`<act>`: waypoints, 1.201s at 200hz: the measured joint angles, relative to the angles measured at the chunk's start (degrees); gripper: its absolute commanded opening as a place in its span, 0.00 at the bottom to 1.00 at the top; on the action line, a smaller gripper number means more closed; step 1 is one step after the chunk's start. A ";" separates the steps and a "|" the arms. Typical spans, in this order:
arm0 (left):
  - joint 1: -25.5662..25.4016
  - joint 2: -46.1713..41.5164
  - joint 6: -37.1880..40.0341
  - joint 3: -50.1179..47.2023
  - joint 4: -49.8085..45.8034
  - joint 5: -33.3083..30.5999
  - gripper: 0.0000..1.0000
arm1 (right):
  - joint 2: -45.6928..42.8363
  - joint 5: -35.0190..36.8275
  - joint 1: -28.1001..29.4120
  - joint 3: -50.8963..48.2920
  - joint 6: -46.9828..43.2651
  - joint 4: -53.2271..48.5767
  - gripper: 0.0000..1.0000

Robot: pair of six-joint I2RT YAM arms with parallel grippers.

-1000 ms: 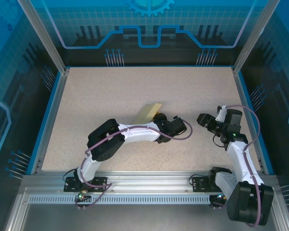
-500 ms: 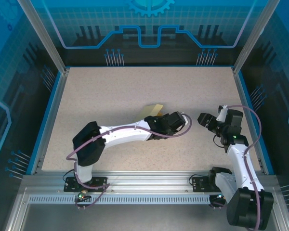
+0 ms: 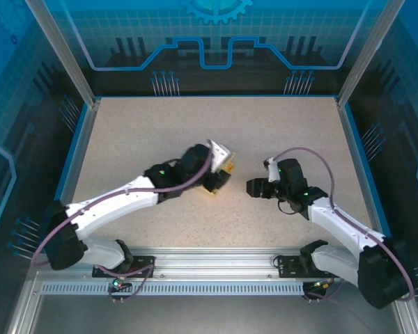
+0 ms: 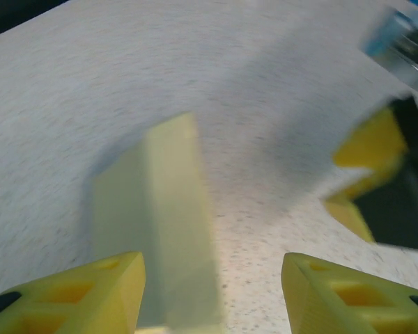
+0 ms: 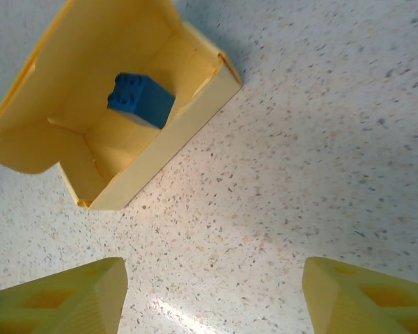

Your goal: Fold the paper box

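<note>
Box (image 5: 104, 149) open at mid-worktop (image 3: 160, 132), both arms reaching in.
Left arm stretched diagonally, left fingers (image 4: 90, 285) apart; right arm bent leftward, right fingers (image 5: 70, 296) apart, short of the box. Right wrist view looks inside: blue brick (image 5: 141, 99).

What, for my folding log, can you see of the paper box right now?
The paper box is pale yellow thin card, formed into a small rectangular tray with upright walls and its lid flap open. A blue brick lies inside. It sits on the speckled table. The left pincer is open; contact with the box is unclear.
</note>
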 measured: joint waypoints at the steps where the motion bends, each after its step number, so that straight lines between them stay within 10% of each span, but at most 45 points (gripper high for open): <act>1: 0.68 -0.26 -0.46 -0.24 0.11 0.13 0.56 | 0.22 0.07 0.11 0.07 -0.02 0.04 0.68; 32: 10.45 -2.01 -7.30 -4.55 0.74 2.54 0.56 | 3.26 0.70 0.24 3.39 -0.92 0.98 0.66; 115: 16.98 1.90 -14.82 -9.88 4.37 7.02 0.58 | 17.00 -2.25 5.90 8.02 -1.31 9.09 0.45; 240: 18.03 1.90 -15.89 -12.68 7.45 8.85 0.59 | 31.98 -8.31 8.63 11.93 1.86 26.67 0.26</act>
